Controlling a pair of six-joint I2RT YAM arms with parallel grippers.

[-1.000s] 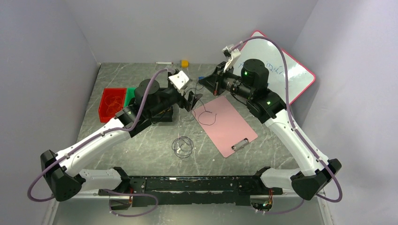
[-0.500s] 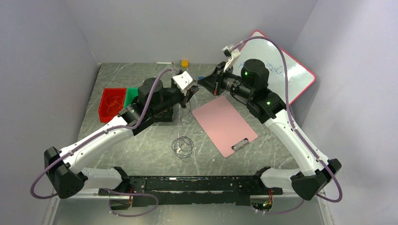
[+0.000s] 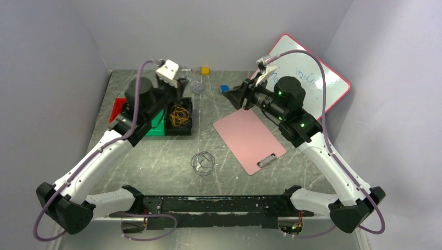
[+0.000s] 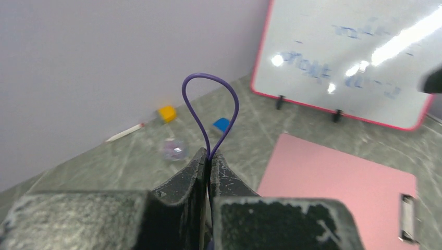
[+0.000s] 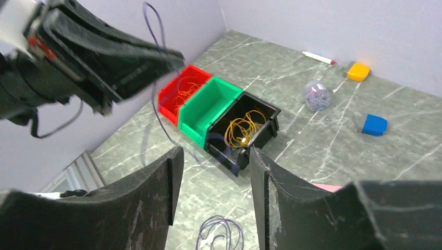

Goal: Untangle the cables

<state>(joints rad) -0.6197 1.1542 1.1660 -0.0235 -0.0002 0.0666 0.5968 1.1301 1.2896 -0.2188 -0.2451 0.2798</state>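
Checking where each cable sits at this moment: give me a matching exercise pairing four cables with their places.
Cables:
1. yellow cable
2. orange cable
3. purple cable
4. loose coil

Places:
A. pinched in the left gripper
B. in the red bin
C. on the table by the pink clipboard
D. in the black bin

Pairs: 1-D, 2-B, 3-A, 4-C

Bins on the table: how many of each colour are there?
Red bin: 1
Green bin: 1
Black bin: 1
Total: 3
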